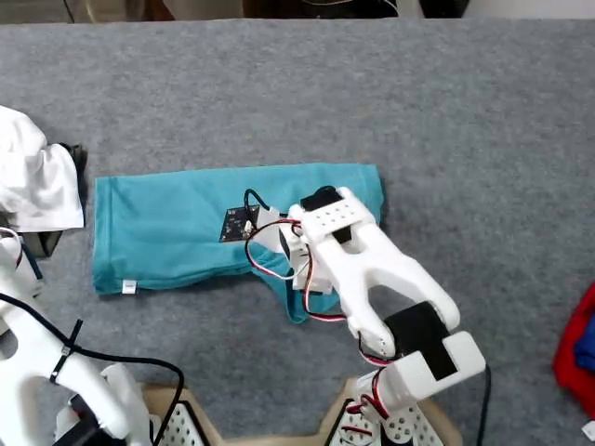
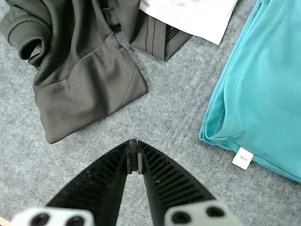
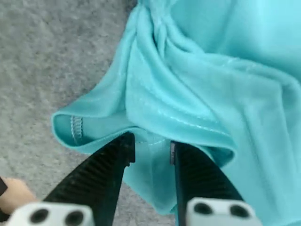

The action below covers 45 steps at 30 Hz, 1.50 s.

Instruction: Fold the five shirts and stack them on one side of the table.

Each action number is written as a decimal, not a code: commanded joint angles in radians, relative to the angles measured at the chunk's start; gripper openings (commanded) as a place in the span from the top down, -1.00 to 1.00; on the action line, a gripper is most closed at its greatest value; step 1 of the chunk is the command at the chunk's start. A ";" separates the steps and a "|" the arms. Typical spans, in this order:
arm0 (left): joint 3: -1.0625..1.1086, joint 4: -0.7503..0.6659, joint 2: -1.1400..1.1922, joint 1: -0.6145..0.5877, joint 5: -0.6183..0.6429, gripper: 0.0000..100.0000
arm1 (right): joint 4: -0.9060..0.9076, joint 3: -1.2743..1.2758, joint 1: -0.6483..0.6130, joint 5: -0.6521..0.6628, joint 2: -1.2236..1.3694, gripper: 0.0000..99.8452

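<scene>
Closest in the overhead view is the right arm (image 1: 372,269), stretched from the table's near edge out over the teal shirt (image 1: 177,228). That shirt lies flat across the middle of the grey table (image 1: 465,111) and looks folded lengthwise. A white shirt (image 1: 33,177) sits bunched at the left edge, a red cloth (image 1: 576,353) at the right.

From the left wrist, the left gripper (image 2: 133,157) is closed with nothing in it. It hangs over bare table between a crumpled dark shirt (image 2: 80,70) and the teal shirt's corner with the tag (image 2: 243,157).

From the right wrist, the right gripper (image 3: 150,148) has its jaws parted, straddling the rumpled sleeve (image 3: 94,127) at the shirt's near edge, with fabric just under the tips. I'd worry it pinches only the top layer. It could also drag the whole shirt and undo the fold, since the sleeve is so bunched.
</scene>
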 commanded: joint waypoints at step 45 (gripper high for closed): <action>-0.078 -0.003 -0.030 -0.044 -0.009 0.96 | 0.103 -0.526 0.341 -0.123 0.096 0.99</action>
